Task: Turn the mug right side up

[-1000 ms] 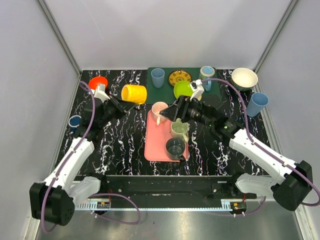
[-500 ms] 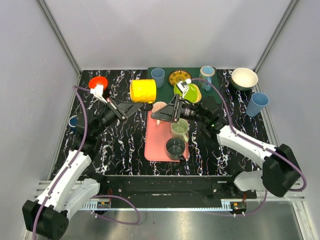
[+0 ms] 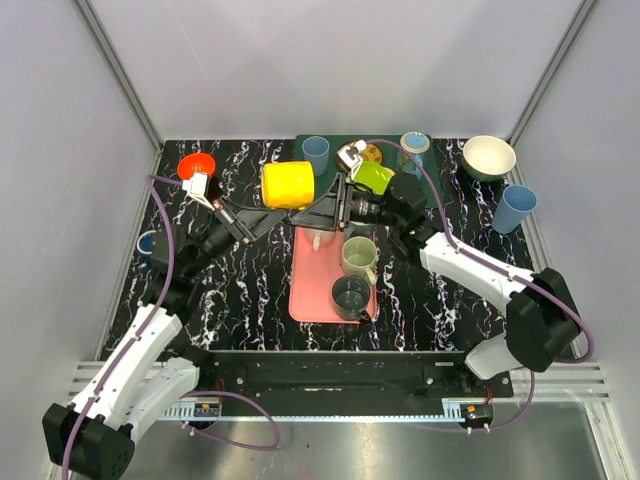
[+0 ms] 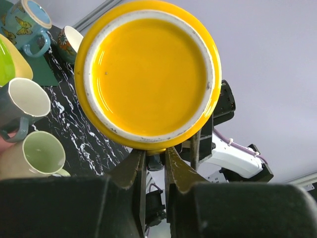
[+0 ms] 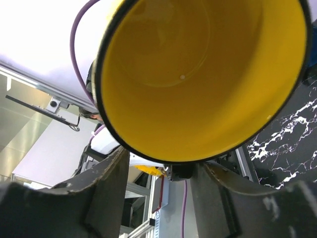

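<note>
The yellow mug (image 3: 288, 185) lies on its side in the air above the black marble table, left of the green mat. My left gripper (image 3: 262, 213) is shut on its handle; the left wrist view shows the mug's base (image 4: 148, 74) just above the gripper (image 4: 154, 153). My right gripper (image 3: 322, 210) is open at the mug's mouth side. In the right wrist view the open mouth (image 5: 198, 74) fills the frame and the gripper (image 5: 163, 166) has one finger on each side below the rim, not closed on it.
A pink tray (image 3: 310, 295) holds a pale green mug (image 3: 358, 257) and a dark mug (image 3: 350, 295). A blue cup (image 3: 316, 153), a green dish (image 3: 372, 177) and a butterfly mug (image 3: 413, 148) stand on the mat. A red bowl (image 3: 196, 164), a cream bowl (image 3: 488, 156) and a blue cup (image 3: 514, 208) stand around.
My left gripper has lifted the yellow mug and carried it right. My right gripper has moved left and up to the mug's mouth.
</note>
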Controlling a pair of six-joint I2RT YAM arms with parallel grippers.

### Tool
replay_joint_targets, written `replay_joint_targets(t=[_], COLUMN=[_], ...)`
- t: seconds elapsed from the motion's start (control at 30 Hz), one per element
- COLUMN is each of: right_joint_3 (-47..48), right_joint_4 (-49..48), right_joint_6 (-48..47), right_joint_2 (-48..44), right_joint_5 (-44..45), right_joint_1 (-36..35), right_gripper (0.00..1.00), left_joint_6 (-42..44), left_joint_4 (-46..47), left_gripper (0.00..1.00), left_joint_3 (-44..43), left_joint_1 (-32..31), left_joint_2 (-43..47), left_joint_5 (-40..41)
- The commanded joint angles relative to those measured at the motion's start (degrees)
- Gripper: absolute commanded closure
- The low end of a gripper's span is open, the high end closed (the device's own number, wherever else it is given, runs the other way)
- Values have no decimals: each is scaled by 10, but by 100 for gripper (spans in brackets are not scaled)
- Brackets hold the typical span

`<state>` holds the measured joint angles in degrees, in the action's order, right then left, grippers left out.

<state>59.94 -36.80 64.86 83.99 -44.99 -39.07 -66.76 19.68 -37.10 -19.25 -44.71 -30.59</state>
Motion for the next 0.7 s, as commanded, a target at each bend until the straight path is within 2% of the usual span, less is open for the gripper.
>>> replay_joint_targets(t=[0.0, 0.13, 0.3, 0.4, 0.43, 0.5, 0.57, 0.6, 0.63, 0.67], right_joint_3=[45, 64, 73, 71, 70, 67, 67, 68, 89, 107], right_joint_4=[-41, -36, -44, -53, -54, -52, -11, 23, 149, 230], right_joint_6=[12, 15, 25, 28, 28, 23, -14, -41, -130, -187], right_joint_2=[22, 35, 52, 54, 54, 49, 29, 18, 5, -20], right_joint_5=[-17, -33, -46, -48, -48, -46, -33, -20, 18, 48], right_joint_1=[0, 0, 0, 0, 0, 0, 0, 0, 0, -9], right_gripper=[49, 55, 72, 86, 100, 100, 100, 100, 100, 100], left_joint_6=[-5, -5, -1, 1, 2, 6, 11, 25, 36, 50], left_joint_4=[72, 74, 75, 76, 75, 71, 55, 42, 7, -19], left_gripper=[100, 100, 100, 100, 100, 100, 100, 96, 75, 56], left_joint_3=[-8, -8, -8, -4, -3, 1, 5, 5, 5, -4], left_joint_1=[-22, -29, -39, -42, -43, -45, -45, -45, -44, -44], left_joint_2=[8, 9, 9, 8, 11, 12, 16, 20, 27, 31], left_joint_5=[-27, -29, -31, -34, -34, -34, -28, -25, -20, -4])
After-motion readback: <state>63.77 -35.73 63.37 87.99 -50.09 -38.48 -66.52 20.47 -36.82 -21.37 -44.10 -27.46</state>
